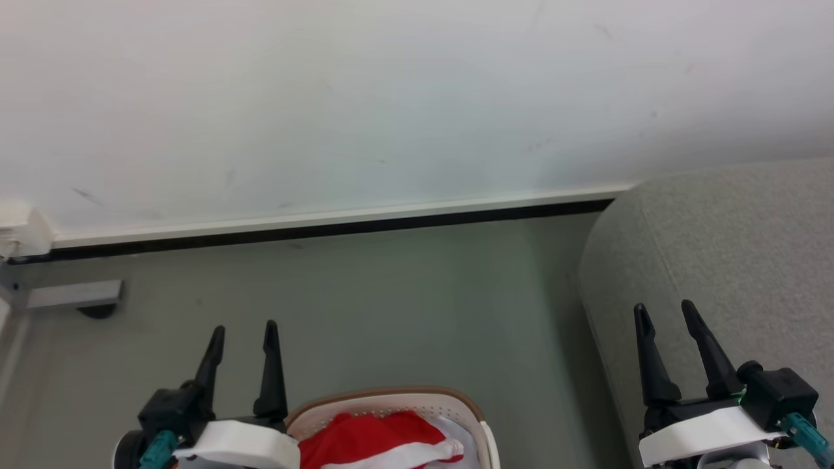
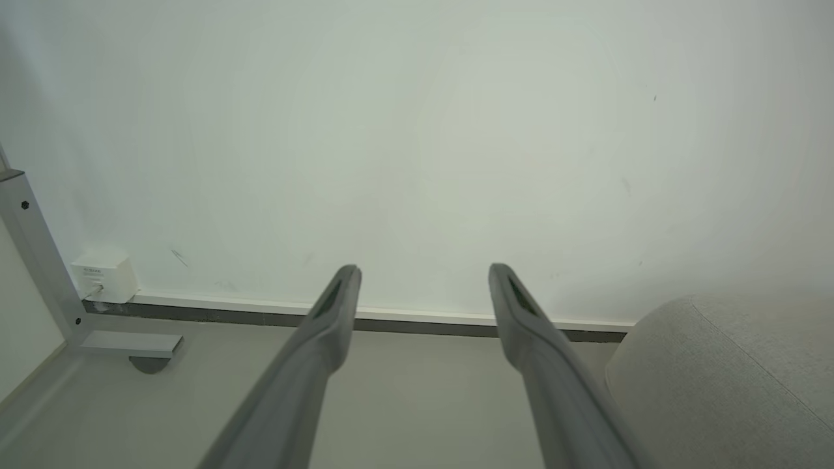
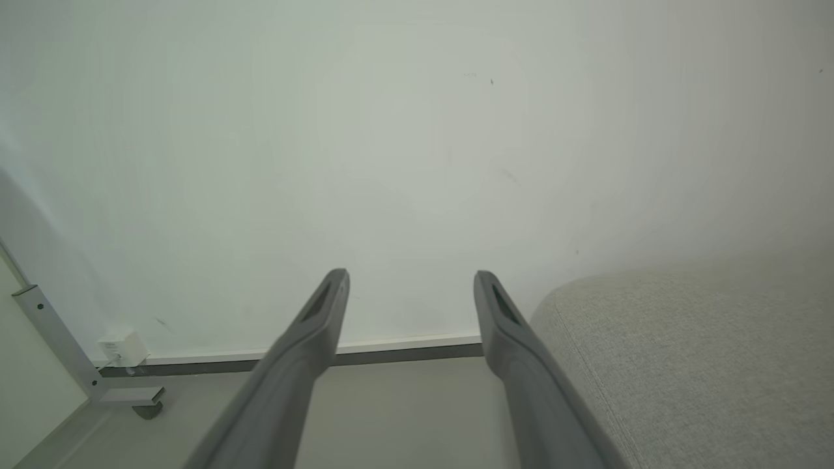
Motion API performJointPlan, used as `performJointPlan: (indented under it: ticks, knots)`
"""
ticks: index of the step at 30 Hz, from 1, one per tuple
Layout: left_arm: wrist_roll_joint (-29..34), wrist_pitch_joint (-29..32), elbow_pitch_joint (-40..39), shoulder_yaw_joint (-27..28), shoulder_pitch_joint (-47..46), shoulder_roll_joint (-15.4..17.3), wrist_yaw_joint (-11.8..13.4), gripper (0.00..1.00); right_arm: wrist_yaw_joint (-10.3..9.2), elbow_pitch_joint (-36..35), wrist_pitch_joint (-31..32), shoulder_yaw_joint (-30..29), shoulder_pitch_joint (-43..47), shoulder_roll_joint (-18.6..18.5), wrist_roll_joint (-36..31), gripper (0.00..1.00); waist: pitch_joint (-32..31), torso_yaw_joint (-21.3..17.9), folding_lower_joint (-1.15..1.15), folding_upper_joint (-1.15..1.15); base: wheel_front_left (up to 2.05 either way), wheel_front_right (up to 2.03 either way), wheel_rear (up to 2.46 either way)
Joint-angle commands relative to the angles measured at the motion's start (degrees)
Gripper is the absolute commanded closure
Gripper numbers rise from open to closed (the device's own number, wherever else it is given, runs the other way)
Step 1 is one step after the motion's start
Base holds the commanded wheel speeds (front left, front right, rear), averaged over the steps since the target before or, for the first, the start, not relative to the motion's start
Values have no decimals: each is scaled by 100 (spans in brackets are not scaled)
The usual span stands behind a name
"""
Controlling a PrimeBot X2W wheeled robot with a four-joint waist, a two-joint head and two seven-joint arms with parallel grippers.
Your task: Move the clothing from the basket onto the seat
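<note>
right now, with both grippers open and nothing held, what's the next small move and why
Probably swing the left gripper inward and down onto the red clothing. It stands open and empty beside the basket, where the clothing lies, while the right gripper hangs open over by the seat, farther off.

Black fingers [image 1: 270, 365], white wrist shells [image 1: 241, 444], teal connectors [image 1: 805, 434].

Basket [image 1: 384, 395]: on floor [image 1: 391, 306], just R of my L gripper [image 1: 245, 326].
Clothing [image 1: 374, 435]: in basket.
Seat [image 1: 736, 247]: R of basket, apart; wall [image 1: 391, 98] behind both.
</note>
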Motion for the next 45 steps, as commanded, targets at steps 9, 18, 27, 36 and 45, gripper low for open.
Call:
performJointPlan:
  ticks: [9,18,27,36,45]
  knots:
    - [76,-4,629,-33,-338,39,-257,0,-12,-340,2,47,-289,-12,41,0,681,-557,0,0,0,0,0]
    - [207,-4,2159,-88,-938,110,-640,0,-12,-665,3,77,-547,26,82,0,1323,-821,0,0,0,0,0]
    - [284,212,4146,-487,-1978,184,-900,0,-12,-917,3,10,-928,37,124,0,2079,-901,0,0,0,0,0]
    - [669,595,5601,-1073,-2779,306,-1000,0,-12,-1107,3,-186,-1315,38,283,0,2836,-1048,0,0,0,0,0]
    - [1249,1171,6131,-1746,-3249,546,-852,0,-12,-1264,3,-266,-1546,37,444,0,3484,-1239,0,0,0,0,0]
